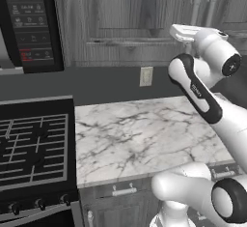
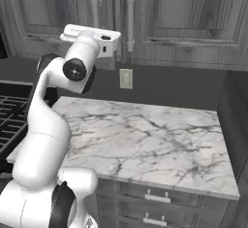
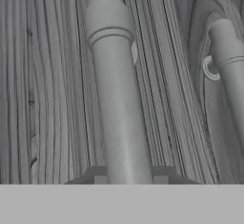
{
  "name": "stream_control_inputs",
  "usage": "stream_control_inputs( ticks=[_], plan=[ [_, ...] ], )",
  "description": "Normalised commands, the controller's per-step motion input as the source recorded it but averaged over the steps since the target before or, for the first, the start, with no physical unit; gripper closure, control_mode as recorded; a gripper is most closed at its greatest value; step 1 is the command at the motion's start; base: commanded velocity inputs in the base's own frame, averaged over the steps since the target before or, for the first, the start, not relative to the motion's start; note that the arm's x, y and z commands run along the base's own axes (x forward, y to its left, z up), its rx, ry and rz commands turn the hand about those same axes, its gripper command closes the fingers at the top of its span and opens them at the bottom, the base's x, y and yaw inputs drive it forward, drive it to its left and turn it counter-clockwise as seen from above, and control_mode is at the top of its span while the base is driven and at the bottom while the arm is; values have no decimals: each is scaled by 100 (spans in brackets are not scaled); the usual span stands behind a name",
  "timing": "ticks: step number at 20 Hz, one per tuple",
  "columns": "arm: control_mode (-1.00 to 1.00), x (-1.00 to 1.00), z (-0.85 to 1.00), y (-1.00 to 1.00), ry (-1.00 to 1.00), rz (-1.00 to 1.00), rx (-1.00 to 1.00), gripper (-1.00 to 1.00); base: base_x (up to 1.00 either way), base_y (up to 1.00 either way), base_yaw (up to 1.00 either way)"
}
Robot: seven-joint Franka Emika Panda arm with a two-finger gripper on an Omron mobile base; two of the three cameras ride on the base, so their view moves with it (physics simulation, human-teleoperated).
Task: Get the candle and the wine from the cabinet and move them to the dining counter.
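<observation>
two tool fingers point(image 3: 99, 176) clamp pale tubular handle point(image 3: 119, 123).

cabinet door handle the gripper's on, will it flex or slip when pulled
The handle looks like a thick, smooth tube on round mounts, so probably rigid. Its smooth, round surface might let the fingertips slide along it. The gripper is shut on it, and the cabinet door likely swings rather than lifts.

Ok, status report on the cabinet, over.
Gripper shut on left door handle. Cabinet doors closed. Candle and wine not out yet. Nothing in the way.
</observation>
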Motion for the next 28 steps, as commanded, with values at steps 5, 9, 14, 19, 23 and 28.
stream_control_inputs(
  ticks=[5, 9, 14, 19, 23, 28],
  plan=[
    [-100, -97, 0, 46, 0, 0, 0, 100, 0, 0, 0],
    [-100, -100, 0, 62, 0, 0, 0, 100, 0, 0, 0],
    [-100, -100, -4, 65, 0, 1, 0, 100, 0, 0, 0],
    [-100, -85, -9, 51, 0, 5, 0, 100, 0, 0, 0],
    [-100, -77, -19, 14, -2, 2, 3, -100, 0, 0, 0],
    [-100, -73, -7, -34, -12, 0, 17, -100, 0, 0, 0]
  ],
)
